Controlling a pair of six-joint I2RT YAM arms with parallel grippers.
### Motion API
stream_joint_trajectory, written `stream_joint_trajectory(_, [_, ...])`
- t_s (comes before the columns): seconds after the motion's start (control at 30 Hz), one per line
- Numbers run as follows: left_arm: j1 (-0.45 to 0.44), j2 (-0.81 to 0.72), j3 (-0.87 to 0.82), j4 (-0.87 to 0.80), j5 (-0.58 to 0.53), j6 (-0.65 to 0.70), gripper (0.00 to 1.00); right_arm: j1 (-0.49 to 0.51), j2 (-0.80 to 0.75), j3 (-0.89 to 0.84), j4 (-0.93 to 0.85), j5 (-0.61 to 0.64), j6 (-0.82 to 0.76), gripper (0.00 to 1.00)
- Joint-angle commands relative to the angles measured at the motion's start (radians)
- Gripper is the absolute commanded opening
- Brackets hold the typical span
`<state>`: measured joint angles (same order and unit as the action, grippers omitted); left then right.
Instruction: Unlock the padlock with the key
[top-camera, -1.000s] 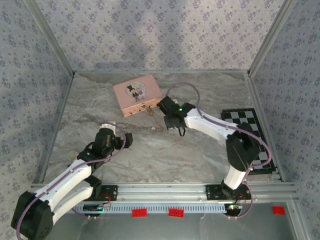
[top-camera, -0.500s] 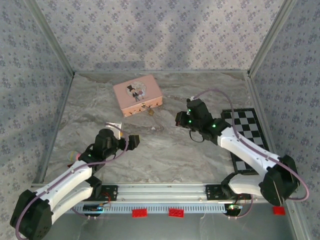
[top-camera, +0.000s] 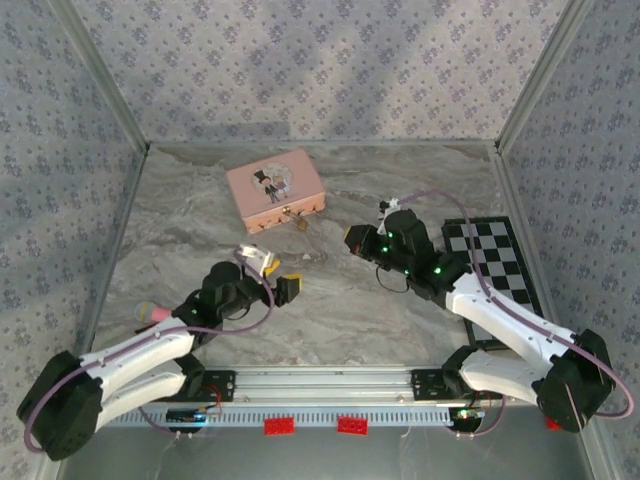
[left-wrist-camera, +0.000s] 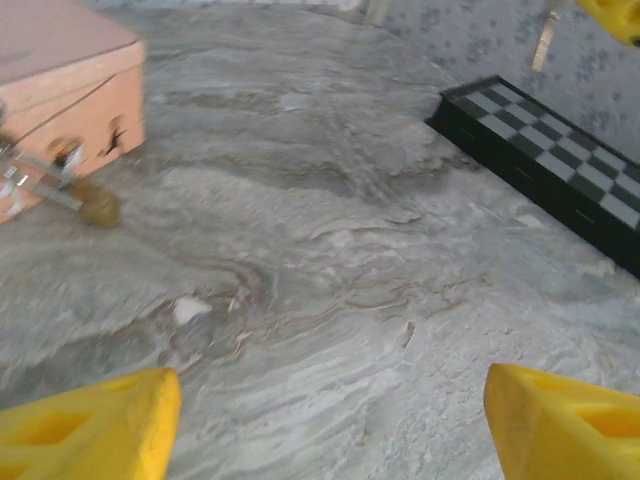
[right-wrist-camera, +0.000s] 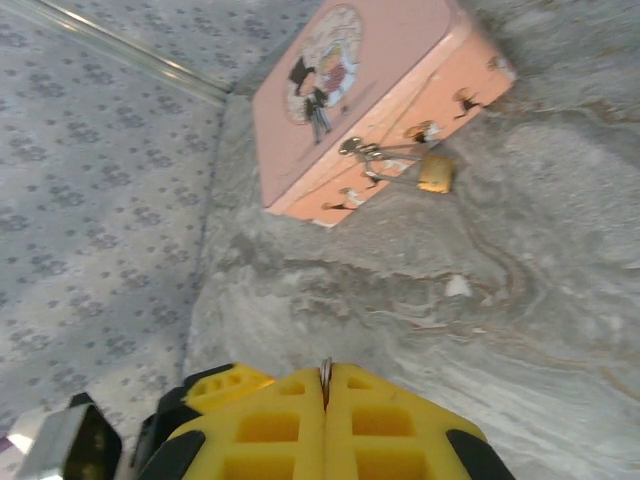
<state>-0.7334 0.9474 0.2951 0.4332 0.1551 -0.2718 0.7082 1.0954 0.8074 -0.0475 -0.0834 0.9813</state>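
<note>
The tiny gold brass padlock (top-camera: 300, 224) is hanging off the front of the pink picture-lidded box (top-camera: 275, 188), at the box's five o'clock corner, low by the grey marble desk (top-camera: 330, 320). The right hand (top-camera: 352, 240) is hovering near the padlock, at its three o'clock, and is squeezing the small thin metal key (right-wrist-camera: 325, 371). The left hand (top-camera: 272, 272) is hovering at the padlock's seven o'clock. Its fingers are standing wide apart and holding nothing.

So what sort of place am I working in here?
Probably a small enclosed robot test cell: patterned wall panels in metal framing, a marble-look tabletop, and an aluminium mounting rail along the near edge.
</note>
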Motion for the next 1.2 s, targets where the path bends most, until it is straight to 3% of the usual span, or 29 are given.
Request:
stream_joint_trajectory(0.0, [-0.045, 0.070, 0.065, 0.171, 0.053, 0.199, 0.74, 0.031, -0.011, -0.014, 0.094, -0.020, 0.055, 0.00])
stream_joint_trajectory(0.17, [-0.073, 0.211, 0.173, 0.187, 0.088, 0.382, 0.64, 0.089, -0.012, -0.020, 0.128, 0.008, 0.076, 0.00])
stream_joint_trajectory(0.43, [-0.078, 0.314, 0.201, 0.348, 0.126, 0.446, 0.61, 0.154, -0.022, -0.079, 0.214, 0.087, 0.125, 0.00])
stream_joint_trajectory(0.47, [-0.077, 0.319, 0.203, 0.348, 0.148, 0.459, 0.51, 0.158, -0.023, -0.086, 0.228, 0.094, 0.131, 0.00])
stream_joint_trajectory(0.57, [-0.079, 0.314, 0.195, 0.349, 0.193, 0.489, 0.39, 0.163, -0.017, -0.094, 0.254, 0.097, 0.133, 0.00])
stream_joint_trajectory(1.17, [-0.072, 0.293, 0.167, 0.396, 0.109, 0.452, 0.37, 0.174, -0.012, -0.085, 0.241, 0.120, 0.134, 0.00])
